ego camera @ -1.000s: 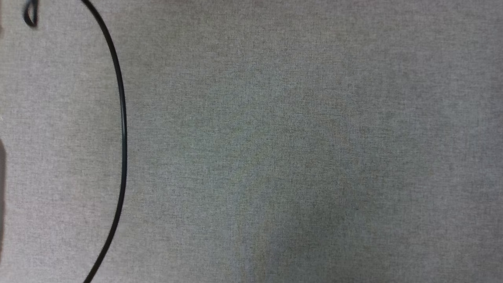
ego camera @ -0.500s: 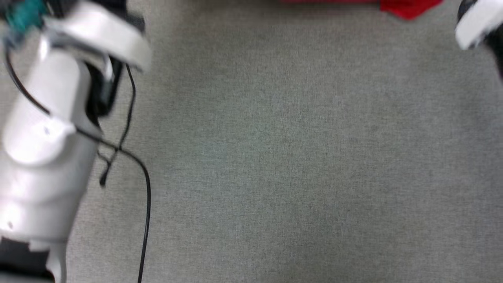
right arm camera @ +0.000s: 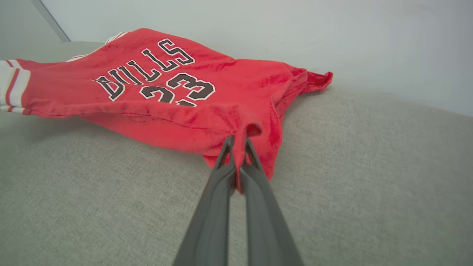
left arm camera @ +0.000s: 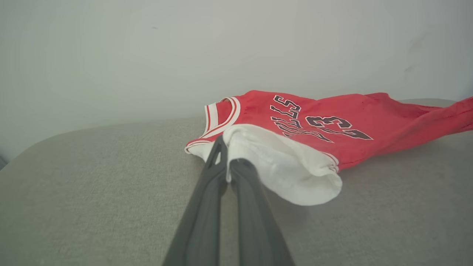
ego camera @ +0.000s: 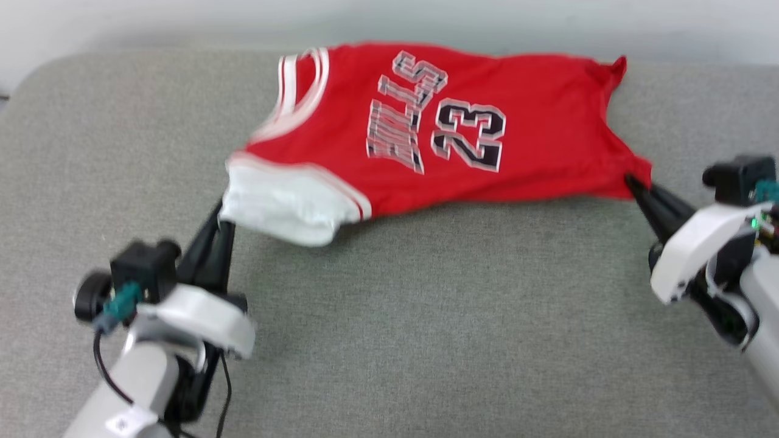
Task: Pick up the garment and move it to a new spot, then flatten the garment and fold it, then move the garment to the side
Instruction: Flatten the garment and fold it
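Observation:
The garment (ego camera: 462,134), a red jersey T-shirt with white sleeves and a black 23, hangs stretched between my two grippers just above the grey cushion (ego camera: 426,340). My left gripper (ego camera: 222,210) is shut on the white sleeve (ego camera: 280,204) at the garment's left end; the left wrist view shows the sleeve (left arm camera: 288,166) pinched at the left gripper's (left arm camera: 227,157) tips. My right gripper (ego camera: 630,181) is shut on the red hem corner at the right end, and the right wrist view shows the garment (right arm camera: 173,96) bunched between that gripper's (right arm camera: 238,146) fingers.
A pale wall (ego camera: 389,18) runs behind the cushion's far edge. The cushion's rounded corner (ego camera: 36,79) lies at the upper left. Open grey fabric stretches in front of the garment, between my two arms.
The head camera has tilted up from bare grey fabric and a black cable to the garment and both grippers. The garment itself moved with the grippers.

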You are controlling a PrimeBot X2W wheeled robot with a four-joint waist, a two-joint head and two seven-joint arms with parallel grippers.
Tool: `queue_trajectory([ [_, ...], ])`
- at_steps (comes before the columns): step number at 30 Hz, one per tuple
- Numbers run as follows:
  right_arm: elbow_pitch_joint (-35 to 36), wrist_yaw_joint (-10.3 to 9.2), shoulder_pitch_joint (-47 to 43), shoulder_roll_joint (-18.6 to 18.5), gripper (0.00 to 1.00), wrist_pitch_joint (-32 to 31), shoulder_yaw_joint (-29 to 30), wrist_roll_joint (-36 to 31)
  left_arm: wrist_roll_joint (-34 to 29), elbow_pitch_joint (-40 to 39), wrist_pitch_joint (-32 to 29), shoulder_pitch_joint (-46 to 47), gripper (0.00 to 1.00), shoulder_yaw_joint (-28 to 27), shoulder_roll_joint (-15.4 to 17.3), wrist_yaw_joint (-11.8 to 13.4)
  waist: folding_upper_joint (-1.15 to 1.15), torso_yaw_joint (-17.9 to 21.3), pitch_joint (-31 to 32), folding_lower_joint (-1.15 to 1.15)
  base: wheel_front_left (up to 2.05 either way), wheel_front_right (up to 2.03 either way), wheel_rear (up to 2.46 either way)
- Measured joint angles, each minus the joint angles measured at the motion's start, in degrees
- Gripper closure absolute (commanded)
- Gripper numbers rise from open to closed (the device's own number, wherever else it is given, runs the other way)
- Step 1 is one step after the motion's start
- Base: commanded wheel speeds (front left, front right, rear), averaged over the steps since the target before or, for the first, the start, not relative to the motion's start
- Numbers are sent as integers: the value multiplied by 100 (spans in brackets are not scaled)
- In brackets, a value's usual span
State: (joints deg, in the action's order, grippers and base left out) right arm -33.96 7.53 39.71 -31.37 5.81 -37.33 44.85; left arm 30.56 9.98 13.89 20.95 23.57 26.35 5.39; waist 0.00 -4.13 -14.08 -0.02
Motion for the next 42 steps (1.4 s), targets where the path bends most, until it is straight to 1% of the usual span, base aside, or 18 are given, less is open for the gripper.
queue_trajectory([
  [6, 253, 0, -881, -166, 100, -105, -78, 1, 267, -398, -167, -1115, 100, 40, 44, 201, 0, 20, 460, 0, 0, 0, 0],
  [12, 566, 0, -1772, -390, 100, -194, 23, -76, 597, -755, -361, -2123, 100, 59, 105, 361, 0, 1, 901, 0, 0, 0, 0],
  [18, 917, 0, -2607, -515, 100, -409, 304, -77, 917, -1120, -653, -2954, 100, 162, 166, 460, 0, -20, 1239, 1, 0, 0, 0],
  [25, 1340, 0, -3654, -621, 100, -598, 815, -98, 1228, -1386, -967, -3608, 100, 245, 248, 515, 0, -86, 1444, 1, 0, 0, 0],
  [30, 1640, 0, -4273, -646, 100, -793, 1280, -182, 1405, -1514, -1124, -3893, 100, 332, 281, 511, 0, -115, 1500, 2, 0, 0, 0],
  [33, 1823, 0, -4477, -641, 100, -912, 1505, -320, 1395, -1553, -1084, -3927, 100, 318, 322, 517, 0, -114, 1507, 2, 0, 0, 0],
  [35, 1944, 0, -4541, -581, 100, -972, 1660, -397, 1343, -1550, -1034, -3904, 100, 325, 338, 465, 0, -112, 1504, 2, 0, 0, 0],
  [37, 2054, 0, -4562, -477, 100, -998, 1814, -455, 1294, -1522, -999, -3751, 100, 333, 355, 374, 0, -109, 1494, 2, 0, 0, 0],
  [42, 2313, 0, -4521, -257, 100, -1173, 2013, -604, 1035, -1363, -1004, -2975, 100, 316, 439, 213, 0, -86, 1481, 3, 0, 0, 0],
])
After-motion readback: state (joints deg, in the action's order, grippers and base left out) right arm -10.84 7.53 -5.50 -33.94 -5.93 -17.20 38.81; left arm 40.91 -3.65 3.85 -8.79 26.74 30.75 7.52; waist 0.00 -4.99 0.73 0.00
